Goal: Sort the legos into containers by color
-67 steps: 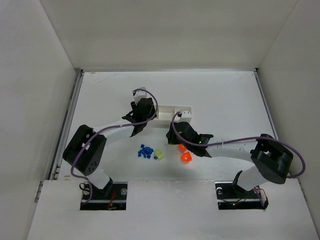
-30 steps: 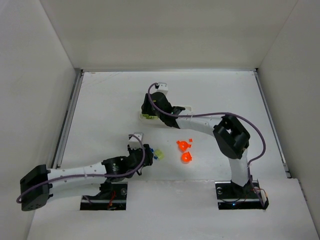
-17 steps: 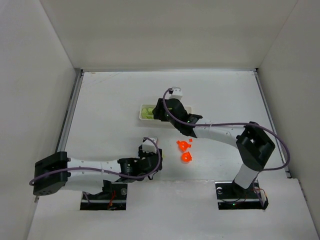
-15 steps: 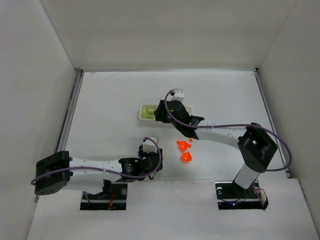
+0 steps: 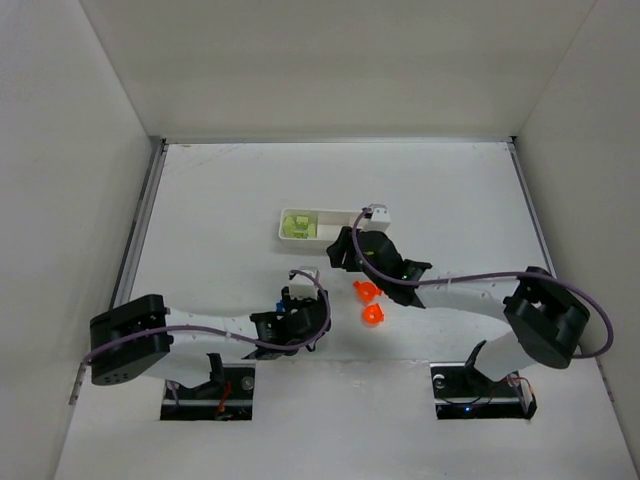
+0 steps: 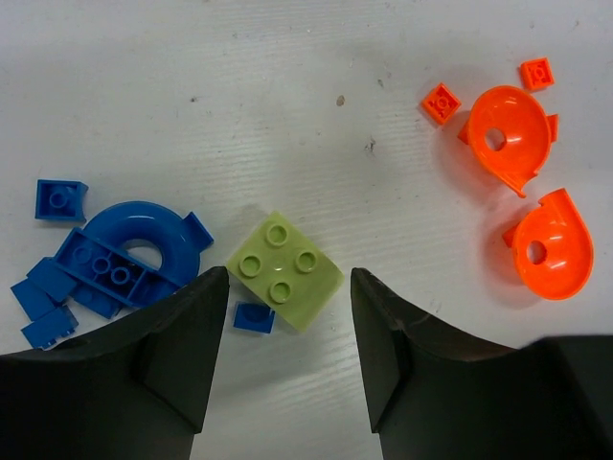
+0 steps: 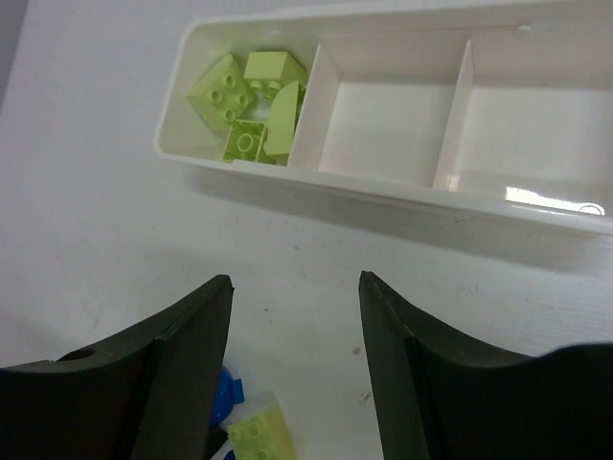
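The white tray (image 7: 402, 196) has three compartments in a row. Several light green legos (image 7: 249, 96) lie in its left one, and the other two hold nothing. My right gripper (image 7: 295, 283) hangs open and empty just in front of the tray (image 5: 335, 213). My left gripper (image 6: 288, 287) is open low over the table, its tips on either side of a loose green brick (image 6: 284, 268) without touching it. A blue pile (image 6: 115, 264) lies left of that brick. Two orange curved pieces (image 6: 508, 134) (image 6: 546, 244) and small orange bits (image 6: 441, 102) lie to its right.
A tiny blue plate (image 6: 254, 317) rests against the green brick's near corner. In the top view the orange pieces (image 5: 367, 290) sit between the two grippers, with the right arm (image 5: 470, 290) stretched across the table behind them. White walls enclose the table.
My right gripper has drawn back from the tray's left end toward its right end and nearer. My left gripper has slid right over the loose bricks and its jaws have widened a little.
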